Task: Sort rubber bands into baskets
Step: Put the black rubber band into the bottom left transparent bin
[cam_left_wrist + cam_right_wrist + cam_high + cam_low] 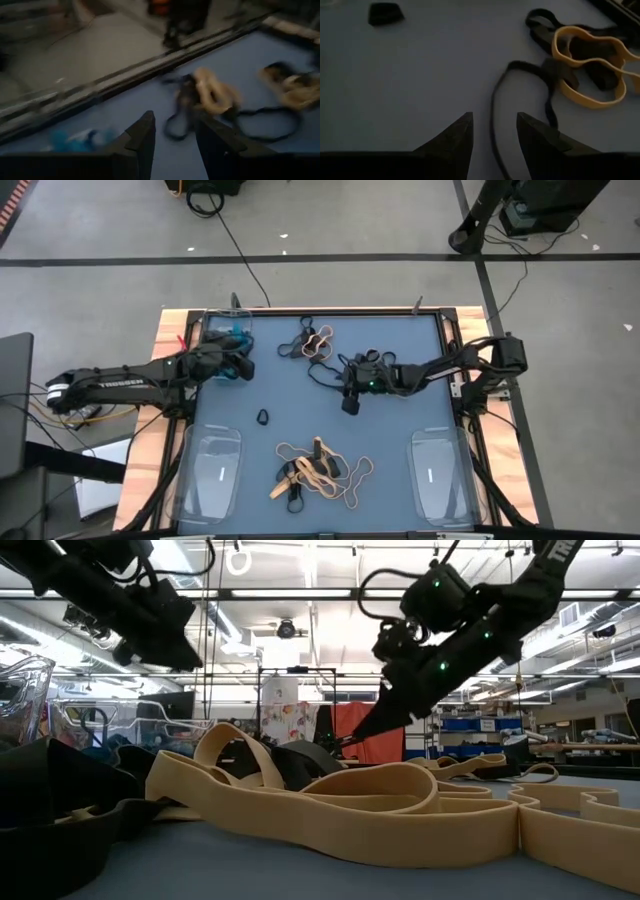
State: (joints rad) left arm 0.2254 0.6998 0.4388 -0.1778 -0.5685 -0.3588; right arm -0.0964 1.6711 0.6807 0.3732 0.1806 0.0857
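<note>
The left hand (240, 366) hangs over the far left corner of the blue counter (400, 430), just beside the clear basket (228, 332) there, which holds some teal rubber bands (232, 340). Its wrist camera shows the two dark fingers (142, 137) a narrow gap apart with nothing between them.

The right hand (350, 402) points down over the middle of the counter, next to a long black band (530, 95) that loops across the surface. Its fingers (457, 135) are also slightly parted and empty, their tips just above the counter, with part of that black loop running past one fingertip.

A small knot of tan and black bands (315, 342) lies near the far edge between the two arms. One small black band (263, 417) sits alone left of centre. A bigger heap of tan and black bands (318, 470) lies near the front edge, between two clear baskets, one at the front left (212, 472) and one at the front right (438, 475). From counter height the wide tan loops (380, 805) fill the foreground, both arms above them
</note>
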